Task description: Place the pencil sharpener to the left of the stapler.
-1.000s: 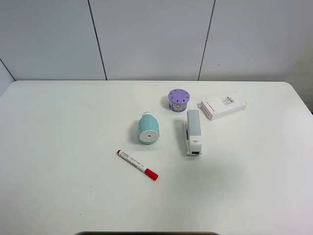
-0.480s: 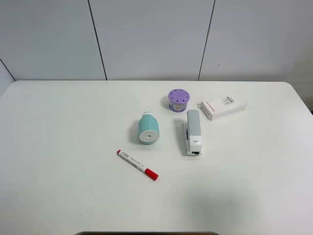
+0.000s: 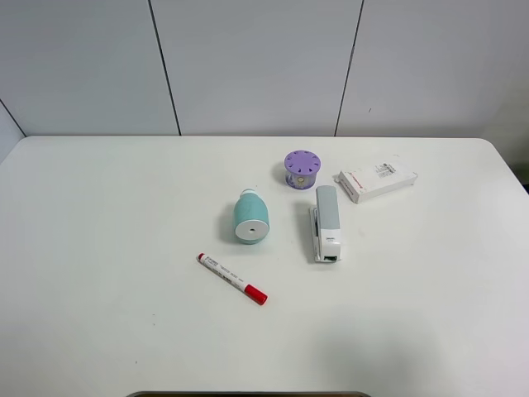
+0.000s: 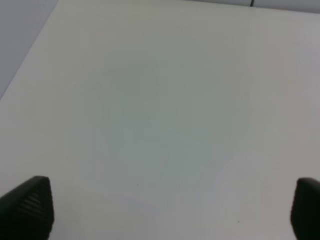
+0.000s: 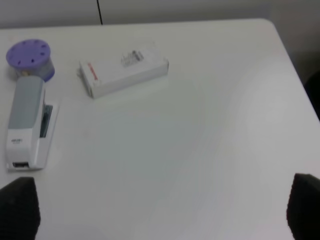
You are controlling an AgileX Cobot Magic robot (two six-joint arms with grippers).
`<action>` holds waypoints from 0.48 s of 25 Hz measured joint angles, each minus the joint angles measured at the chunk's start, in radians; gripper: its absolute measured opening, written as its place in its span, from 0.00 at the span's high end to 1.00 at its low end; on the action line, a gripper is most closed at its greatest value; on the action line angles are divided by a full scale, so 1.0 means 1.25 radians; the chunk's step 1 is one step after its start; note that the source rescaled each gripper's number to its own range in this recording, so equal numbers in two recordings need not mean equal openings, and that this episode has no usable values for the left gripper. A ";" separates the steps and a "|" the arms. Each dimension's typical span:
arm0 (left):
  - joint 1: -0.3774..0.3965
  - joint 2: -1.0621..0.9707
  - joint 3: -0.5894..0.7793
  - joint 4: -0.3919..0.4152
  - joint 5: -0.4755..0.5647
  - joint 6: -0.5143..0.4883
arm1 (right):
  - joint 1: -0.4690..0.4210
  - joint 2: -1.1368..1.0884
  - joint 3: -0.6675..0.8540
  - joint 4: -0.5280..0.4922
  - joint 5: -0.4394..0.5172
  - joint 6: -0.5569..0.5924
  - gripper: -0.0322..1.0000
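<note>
The pencil sharpener (image 3: 250, 218) lies at the stapler's (image 3: 326, 223) nine o'clock, seemingly placed already, with the left gripper (image 4: 170, 210) and right gripper (image 5: 160, 210) both spread wide, empty

A broad white table (image 3: 99, 248) with rounded far corners fills the scene, evenly lit, with only soft shadows on it. Behind it rises a pale grey panelled wall (image 3: 256, 66), split by thin dark seams. A dark strip shows at the table's near edge.
</note>
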 joint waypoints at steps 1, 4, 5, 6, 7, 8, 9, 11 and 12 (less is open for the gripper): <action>0.000 0.000 0.000 0.000 0.000 0.000 | 0.000 0.000 0.011 0.000 -0.006 -0.005 0.00; 0.000 0.000 0.000 0.000 0.000 0.000 | 0.000 -0.001 0.055 0.010 -0.011 -0.010 0.00; 0.000 0.000 0.000 0.000 0.000 0.000 | 0.000 -0.001 0.061 0.014 -0.011 -0.011 0.00; 0.000 0.000 0.000 0.000 0.000 0.000 | 0.000 -0.001 0.062 0.019 -0.013 -0.012 0.00; 0.000 0.000 0.000 0.000 0.000 0.000 | 0.000 -0.001 0.062 0.019 -0.018 -0.015 0.00; 0.000 0.000 0.000 0.000 0.000 0.000 | 0.000 -0.001 0.062 0.019 -0.021 -0.016 0.00; 0.000 0.000 0.000 0.000 0.000 0.000 | 0.000 -0.001 0.062 0.019 -0.023 -0.017 0.00; 0.000 0.000 0.000 0.000 0.000 0.000 | 0.000 -0.001 0.062 0.019 -0.024 -0.017 0.00; 0.000 0.000 0.000 0.000 0.000 0.000 | 0.000 -0.001 0.062 0.019 -0.024 -0.017 0.00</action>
